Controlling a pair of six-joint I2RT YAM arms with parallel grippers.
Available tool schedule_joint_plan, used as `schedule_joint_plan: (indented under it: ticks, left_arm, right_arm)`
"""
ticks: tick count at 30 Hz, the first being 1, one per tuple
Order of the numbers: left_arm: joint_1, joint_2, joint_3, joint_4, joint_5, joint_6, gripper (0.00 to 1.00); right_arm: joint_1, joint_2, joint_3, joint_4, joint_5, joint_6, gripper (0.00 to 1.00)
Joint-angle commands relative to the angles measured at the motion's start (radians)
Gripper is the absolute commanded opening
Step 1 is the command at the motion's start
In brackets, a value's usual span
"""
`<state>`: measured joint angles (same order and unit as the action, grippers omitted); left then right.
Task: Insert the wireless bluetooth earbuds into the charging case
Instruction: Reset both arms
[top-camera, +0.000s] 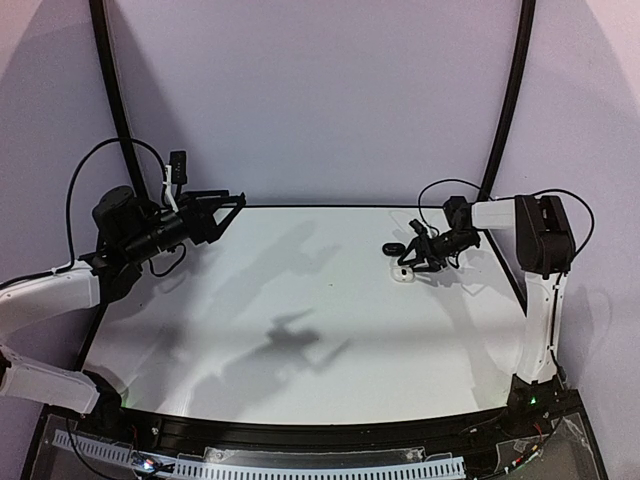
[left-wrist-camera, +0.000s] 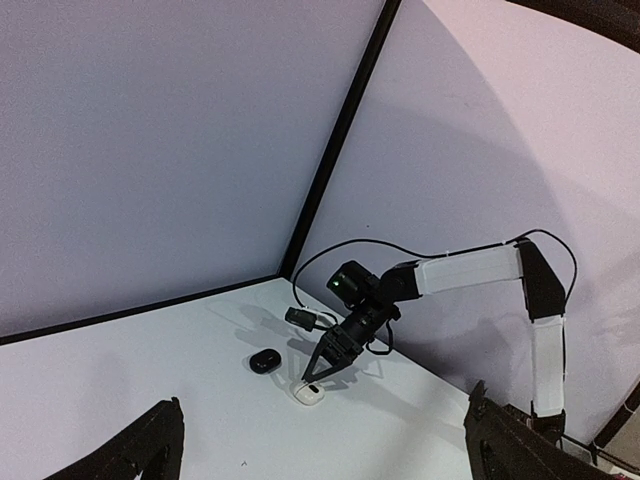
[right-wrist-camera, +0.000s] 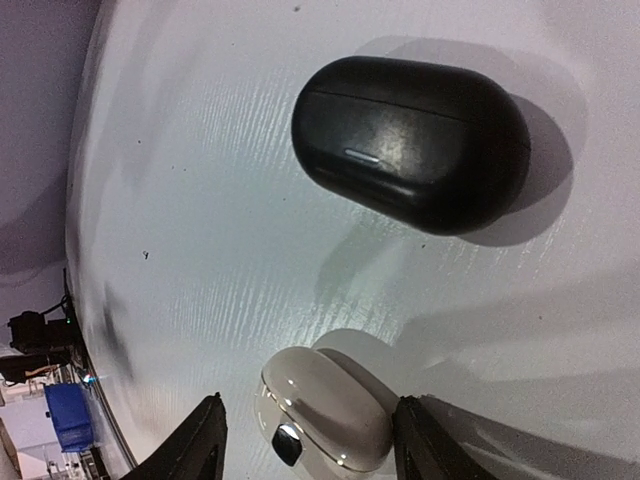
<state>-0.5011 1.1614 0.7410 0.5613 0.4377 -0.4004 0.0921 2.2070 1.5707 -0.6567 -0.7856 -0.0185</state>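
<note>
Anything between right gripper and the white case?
Nothing visible. In the right wrist view the small white oval charging case sits between the fingers of the open right gripper; the black oval charging case lies apart beyond it.

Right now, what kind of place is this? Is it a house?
Probably not a house; it looks like a robot test booth. A left arm and a right arm stand at a white table boxed in by plain walls.
</note>
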Motion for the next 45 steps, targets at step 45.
schedule_joint_plan:
  ticks: [45]
  left_arm:
    - [0.46, -0.37, -0.68, 0.081, -0.616, 0.416, 0.95]
  right_arm:
    - [-0.027, -1.784, -1.55, 1.194, 0.837, 0.059, 0.87]
